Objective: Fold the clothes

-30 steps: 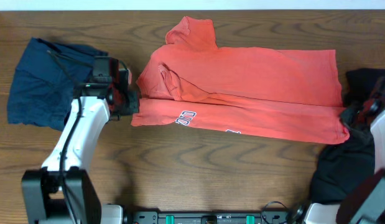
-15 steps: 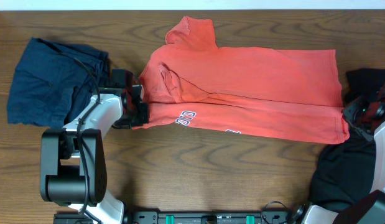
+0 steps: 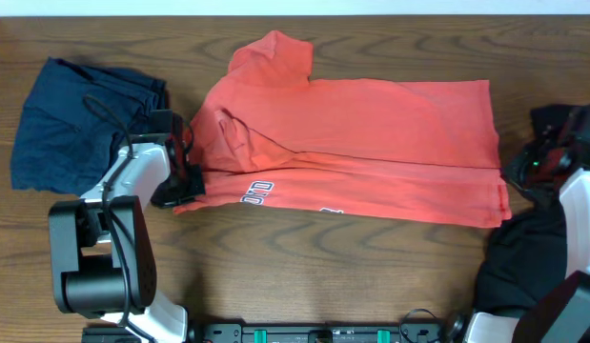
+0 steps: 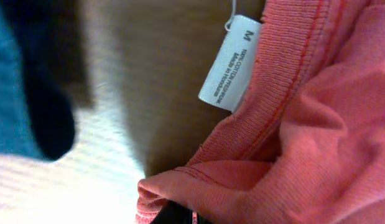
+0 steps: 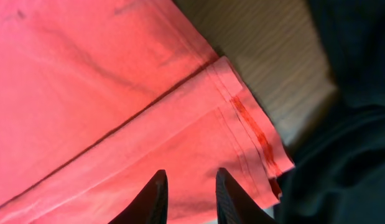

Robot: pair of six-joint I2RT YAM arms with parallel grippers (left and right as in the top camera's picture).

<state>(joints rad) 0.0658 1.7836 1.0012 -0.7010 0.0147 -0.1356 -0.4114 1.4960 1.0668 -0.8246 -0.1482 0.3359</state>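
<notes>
Nearest the robot's side of the wooden table [image 3: 323, 272] stand the two white arms, one at each side, each ending in one gripper. The left gripper [image 3: 188, 183] is clamped shut on the near-left corner of the single coral-red T-shirt [image 3: 371, 133]. Its wrist view shows the cloth bunched against the dark fingertip at the bottom edge. One white size label [image 4: 231, 62] marked M hangs beside the ribbed collar seam. The right gripper [image 5: 191, 188] sits at the shirt's right end. Its two dark fingers [image 5: 156, 194] stand slightly parted above the stitched hem [image 5: 242, 118], with flat cloth showing in the gap and nothing pinched. There are three garments in all. One black garment [image 3: 528, 257] is heaped at the near-right corner, just beside the shirt's right edge and partly under the right arm. The coral shirt lies spread across the middle of the table, lengthwise from left to right. One long fold line crosses it, and the near strip carries one patch of white block lettering [image 3: 258, 193] by the left gripper and a smaller white mark further right. One short sleeve [image 3: 275, 59] sticks out toward the far edge. One navy garment [image 3: 61, 133] lies crumpled at the far left, apart from the shirt, with the left arm between the two.
</notes>
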